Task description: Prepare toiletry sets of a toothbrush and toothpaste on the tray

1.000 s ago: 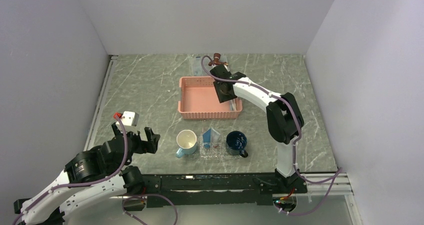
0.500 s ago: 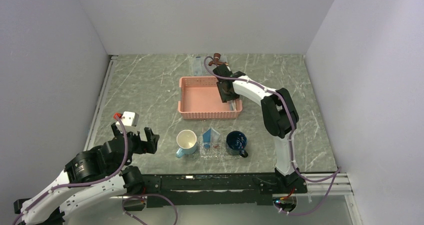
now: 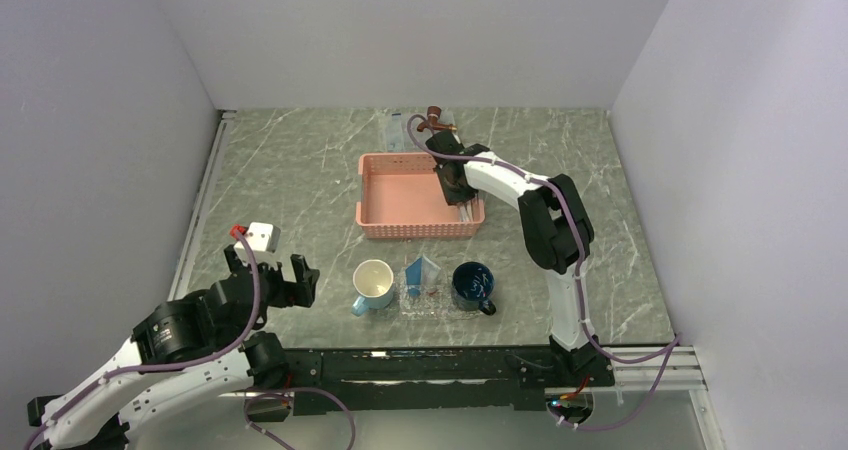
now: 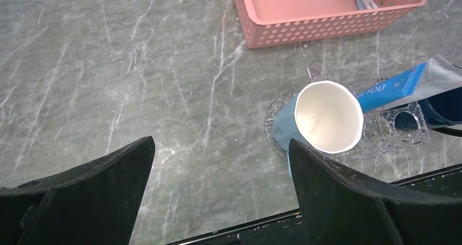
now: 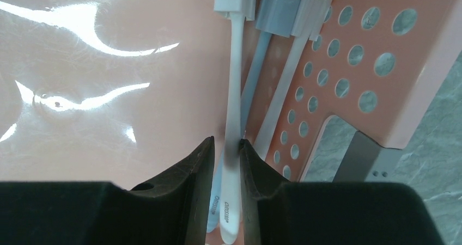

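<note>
Is still closing on a white toothbrush (image 5: 234, 92) near its handle end with the right jaws, down in the pink basket (image 3: 415, 232) against the wall nearest the right edge, mid-table toward the far edge; holds the left jaws spread wide and empty over the near left corner. Notes the tray (image 3: 445, 308) at the near edge, toothpaste (image 3: 422, 273) propped in it. Risks lifting the two touching neighbour brushes (image 5: 283, 87) along, or swivel and slip from so endward a pinch.

"YOU" on toothpaste (image 4: 392, 88), toothbrush (image 5: 235, 92) print illegible
</note>
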